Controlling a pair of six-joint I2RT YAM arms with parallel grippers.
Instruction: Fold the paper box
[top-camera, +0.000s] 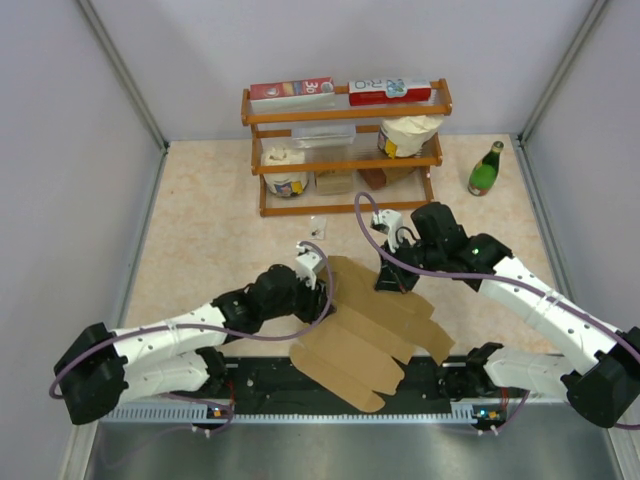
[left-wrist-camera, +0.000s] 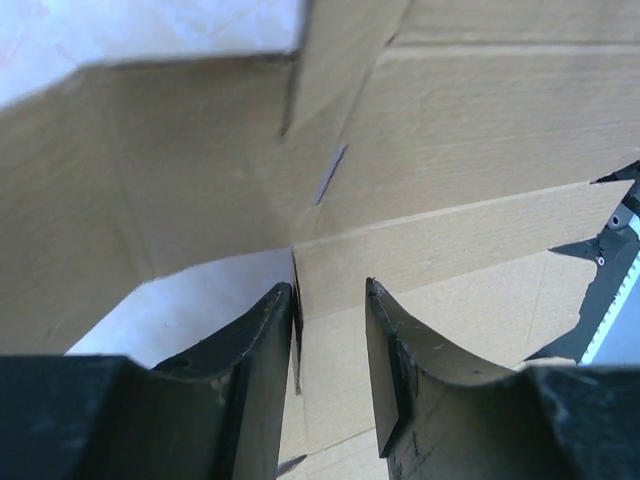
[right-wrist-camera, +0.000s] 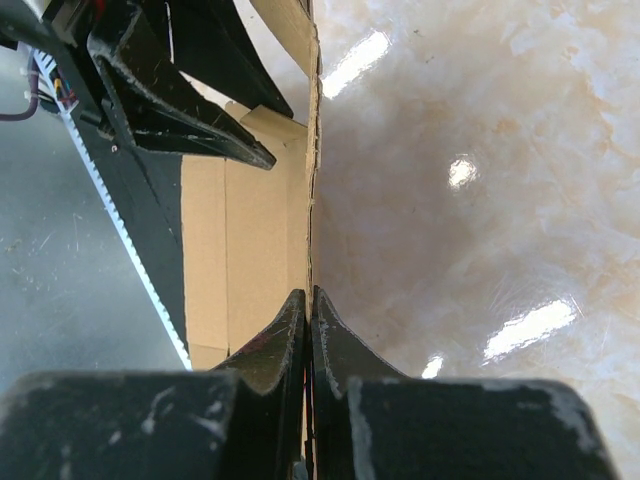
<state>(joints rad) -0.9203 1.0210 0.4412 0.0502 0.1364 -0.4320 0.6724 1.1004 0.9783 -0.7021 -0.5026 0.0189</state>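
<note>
1. Nearest us, the paper box (top-camera: 365, 340) is lying as a mostly flat, unfolded blank at the middle of the table (top-camera: 210, 240). Its closest flaps are overlapping the black rail (top-camera: 270, 385) along the near edge. We are judging that a pull toward the arm bases could catch those flaps on the rail and bend them off their creases.

2. Just beyond, the right gripper (right-wrist-camera: 308, 295) is pinching a raised edge of the cardboard on the sheet's far right side, with its jaws together on the thin board. We are reading this as a shallow hold on the margin only. A hard lift or twist could slip the board free, tear it, or crease it away from the scored line.

3. Beside it, the left gripper (left-wrist-camera: 325, 290) is straddling a cardboard edge next to a slit, with its jaws apart and nothing clamped. We are judging that closing here could trap the wrong flap. If the right arm pulls while this side is loose, the whole sheet could slide instead of folding.

4. Farthest off, the shelf (top-camera: 345, 112) and the green bottle (top-camera: 486, 170) are standing well apart from the work. We are seeing little threat there.
</note>
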